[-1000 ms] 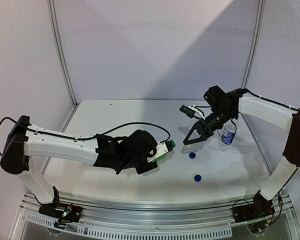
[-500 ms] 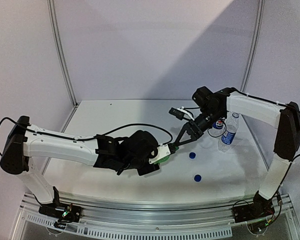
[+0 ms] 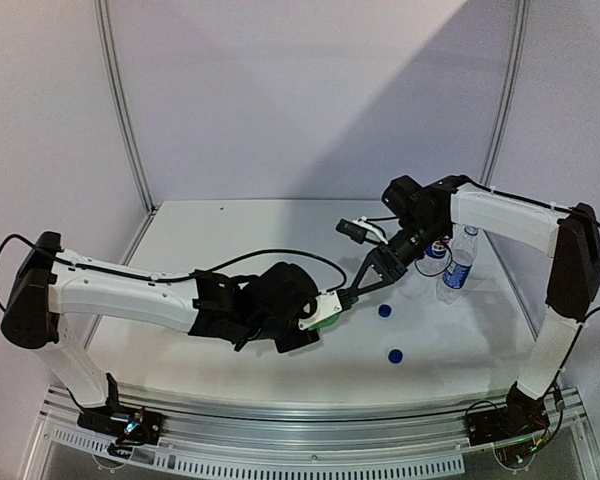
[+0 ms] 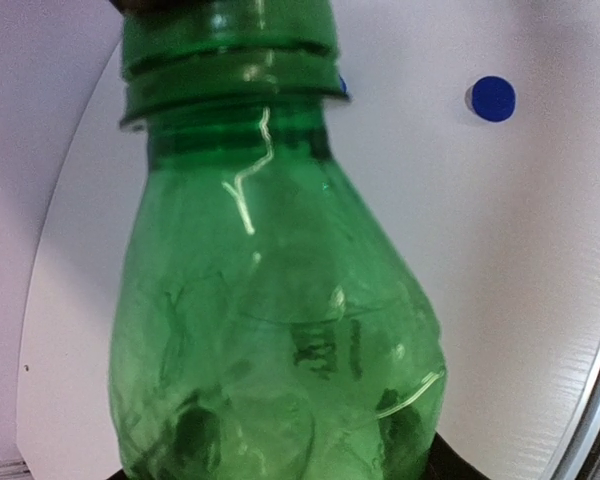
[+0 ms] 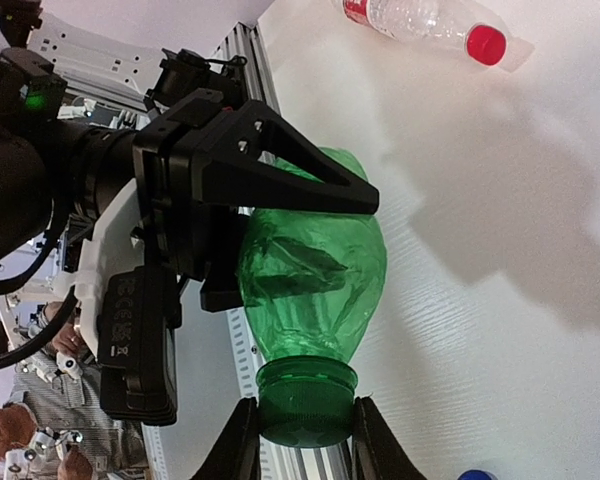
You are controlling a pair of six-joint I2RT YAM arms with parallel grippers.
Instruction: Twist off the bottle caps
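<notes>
- Two grips share one all-green plastic drink bottle [image 4: 280, 300], held above the white table [image 3: 230, 240]; my left gripper [image 3: 325, 312] clamps its body.
- My right gripper [image 5: 305, 432] is closed tight on its round green plastic screw cap [image 5: 305, 400].
- Two small blue round plastic caps [image 3: 384, 311] lie on the table nearby.

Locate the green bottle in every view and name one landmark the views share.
Top external: green bottle, a mostly hidden sliver just right of centre.
Left wrist: fills the frame.
Right wrist: centre, with its green cap lowest.
Shared landmark: loose blue caps.
</notes>
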